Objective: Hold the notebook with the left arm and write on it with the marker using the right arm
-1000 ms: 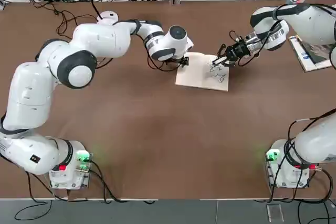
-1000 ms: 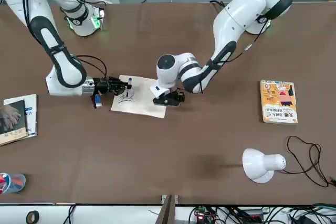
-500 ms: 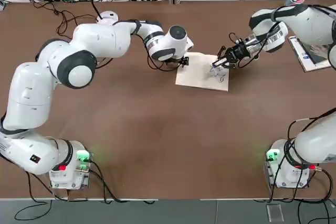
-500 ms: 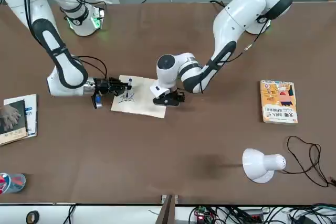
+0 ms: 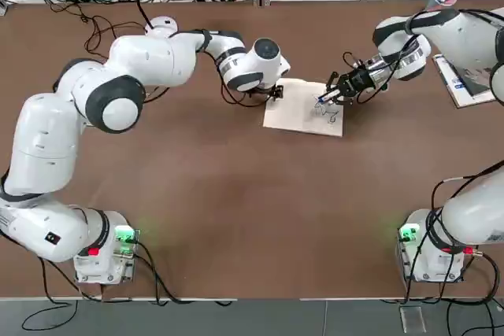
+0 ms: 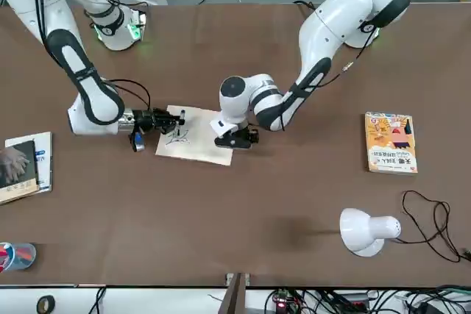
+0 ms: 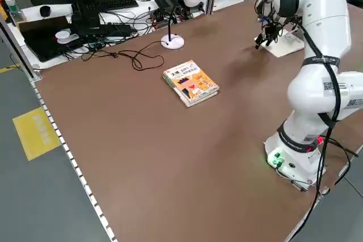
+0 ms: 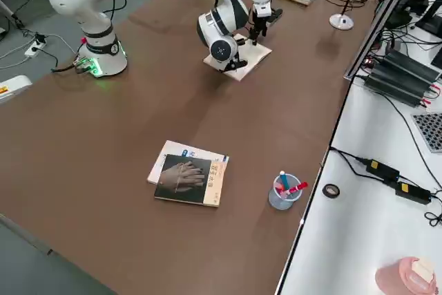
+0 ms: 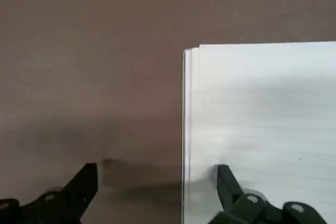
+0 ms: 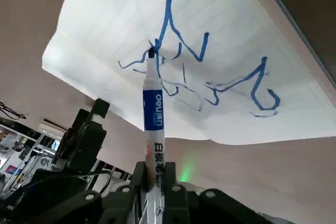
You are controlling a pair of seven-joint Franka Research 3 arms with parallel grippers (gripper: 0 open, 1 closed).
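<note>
- left claw [image 5: 275, 92]: fingers apart, straddling notebook [image 5: 303, 111] edge, one tip pressing the page so it prob won't slide on the table [image 5: 236, 194]
- right claw [image 10: 156, 174]: clamped on marker [image 10: 153, 108], tip on page amid blue scribbles, mid-stroke imo

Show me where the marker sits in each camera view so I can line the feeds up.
Top: marker, right of centre, over the notebook.
Front: left of centre.
Left side: too small to tell.
Right side: hidden behind the arm.
Left wrist: not in it.
Right wrist: centre, in the right end effector.
Shared landmark: the notebook.
</note>
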